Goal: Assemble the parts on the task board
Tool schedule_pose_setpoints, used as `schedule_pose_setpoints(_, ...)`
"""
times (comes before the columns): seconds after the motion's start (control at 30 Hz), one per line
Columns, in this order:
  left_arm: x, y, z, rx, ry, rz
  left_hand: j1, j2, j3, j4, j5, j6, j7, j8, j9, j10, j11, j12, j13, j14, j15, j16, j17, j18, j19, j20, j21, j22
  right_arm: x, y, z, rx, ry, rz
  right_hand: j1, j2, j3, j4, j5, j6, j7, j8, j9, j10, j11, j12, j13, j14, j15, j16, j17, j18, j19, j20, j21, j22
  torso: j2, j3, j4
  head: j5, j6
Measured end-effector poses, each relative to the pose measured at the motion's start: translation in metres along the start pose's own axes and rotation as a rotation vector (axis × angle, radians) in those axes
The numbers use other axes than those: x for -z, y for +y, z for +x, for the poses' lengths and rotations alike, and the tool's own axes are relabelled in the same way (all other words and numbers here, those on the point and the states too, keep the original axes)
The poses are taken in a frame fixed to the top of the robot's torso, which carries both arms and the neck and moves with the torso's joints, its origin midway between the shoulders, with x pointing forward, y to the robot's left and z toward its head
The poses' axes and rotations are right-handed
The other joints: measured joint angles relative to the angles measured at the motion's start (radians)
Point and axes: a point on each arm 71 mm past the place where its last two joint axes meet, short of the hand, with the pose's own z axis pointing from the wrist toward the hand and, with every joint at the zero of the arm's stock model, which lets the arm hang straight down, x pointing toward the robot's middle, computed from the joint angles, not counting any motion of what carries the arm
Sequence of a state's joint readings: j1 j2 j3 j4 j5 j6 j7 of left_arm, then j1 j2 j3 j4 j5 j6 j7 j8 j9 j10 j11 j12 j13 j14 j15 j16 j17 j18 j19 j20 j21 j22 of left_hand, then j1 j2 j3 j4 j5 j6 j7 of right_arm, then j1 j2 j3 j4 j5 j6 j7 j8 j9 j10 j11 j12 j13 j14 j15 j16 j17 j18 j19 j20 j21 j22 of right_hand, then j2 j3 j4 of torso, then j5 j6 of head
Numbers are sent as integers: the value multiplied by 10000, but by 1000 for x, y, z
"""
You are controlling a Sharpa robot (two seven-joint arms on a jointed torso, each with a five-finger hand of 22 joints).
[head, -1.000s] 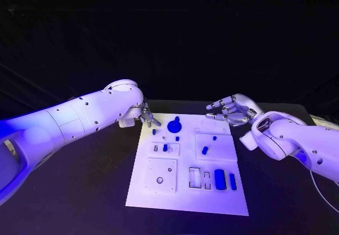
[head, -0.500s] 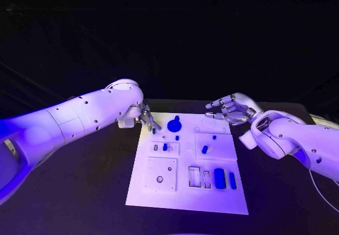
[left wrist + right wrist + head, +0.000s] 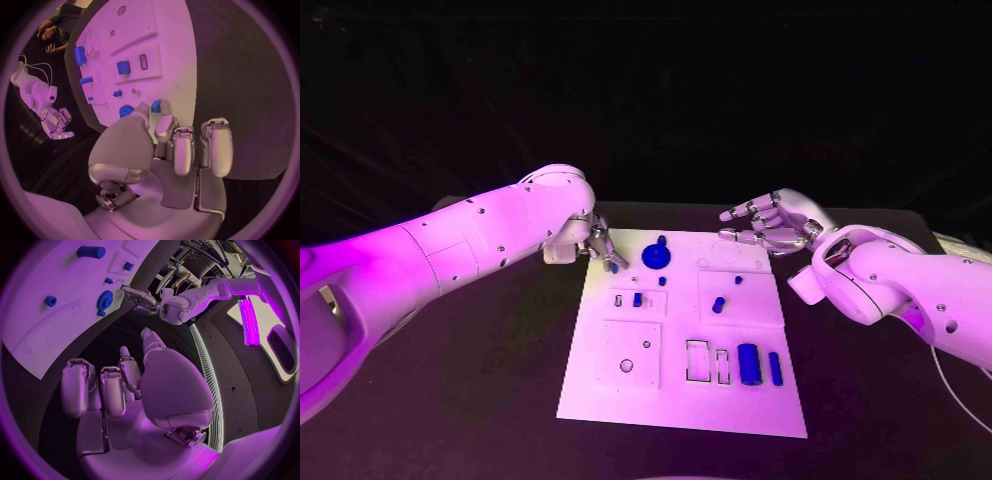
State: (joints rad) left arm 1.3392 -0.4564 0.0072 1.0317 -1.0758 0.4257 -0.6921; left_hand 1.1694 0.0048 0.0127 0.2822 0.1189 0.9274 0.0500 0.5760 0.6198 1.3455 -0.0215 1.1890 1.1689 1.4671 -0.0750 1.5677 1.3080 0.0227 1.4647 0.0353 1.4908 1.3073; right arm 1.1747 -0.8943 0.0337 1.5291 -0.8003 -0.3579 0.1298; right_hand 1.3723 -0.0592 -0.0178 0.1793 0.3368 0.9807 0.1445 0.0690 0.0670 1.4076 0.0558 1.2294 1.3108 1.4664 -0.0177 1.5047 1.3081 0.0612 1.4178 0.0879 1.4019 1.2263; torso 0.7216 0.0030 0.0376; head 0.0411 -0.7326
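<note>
Nearest on the black bench (image 3: 473, 400), the white task board (image 3: 646, 405) carries two upright blue bars (image 3: 750, 364) in its near right corner beside pale slots. Farther up, a small blue peg (image 3: 718, 305) stands mid-board, and a blue gear (image 3: 656, 257) lies near the far edge. At the far left corner the left hand (image 3: 599, 243) reaches down, its fingers (image 3: 161, 125) just above a small blue part (image 3: 155, 105) near the board's edge. Beyond the far right corner, the right hand (image 3: 772, 223) hovers, fingers apart and loosely curled, holding nothing.
</note>
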Motion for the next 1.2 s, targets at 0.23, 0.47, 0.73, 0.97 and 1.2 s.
schedule_pose_setpoints(0.23,-1,-1,0,102,-86,99,186,121,63,-63,0,0,0,2,24,0,0,42,-1,0,0,0,-1,0,0,0,0,0,0,0,0,-3,7,-11,0,0,0,0,0,0,0,0,0,0,0,1,-1,0,0,0,-1,0,0,0,0,0,1,5,2,-3,-11)
schedule_pose_setpoints(0.47,-1,-1,-1,208,-195,202,186,121,63,-63,0,0,0,38,27,-1,0,42,23,0,0,0,-2,0,0,0,0,0,0,1,0,-4,16,-18,1,0,0,0,0,0,0,0,0,0,0,11,-9,0,0,0,-2,0,0,0,0,0,1,5,7,0,-8)
schedule_pose_setpoints(0.73,-1,-2,-1,269,-240,252,270,204,72,-61,0,0,0,38,43,9,-10,78,22,0,1,0,-3,0,0,0,0,0,0,1,1,-6,28,-26,1,0,0,0,0,0,0,0,0,0,0,11,-9,0,0,0,-3,1,0,0,0,0,-2,3,7,9,-19)
schedule_pose_setpoints(0.97,-1,-2,-1,286,-221,253,1355,406,890,-582,78,-148,-144,78,59,36,-36,78,4,5,-76,0,-3,1,1,-73,0,0,0,1,1,-7,34,-22,0,0,0,0,0,0,0,0,0,0,0,11,-5,0,0,0,-3,0,0,0,0,0,-2,0,2,10,-26)
schedule_pose_setpoints(1.2,0,-1,-2,202,-64,195,1816,240,1524,-937,74,-222,-73,34,47,35,-36,78,-47,-31,-111,0,-4,0,37,-108,0,0,1,1,1,-13,59,-28,1,0,0,0,0,0,0,0,0,0,0,11,0,0,0,0,-4,1,0,0,0,0,-2,-1,7,7,-56)
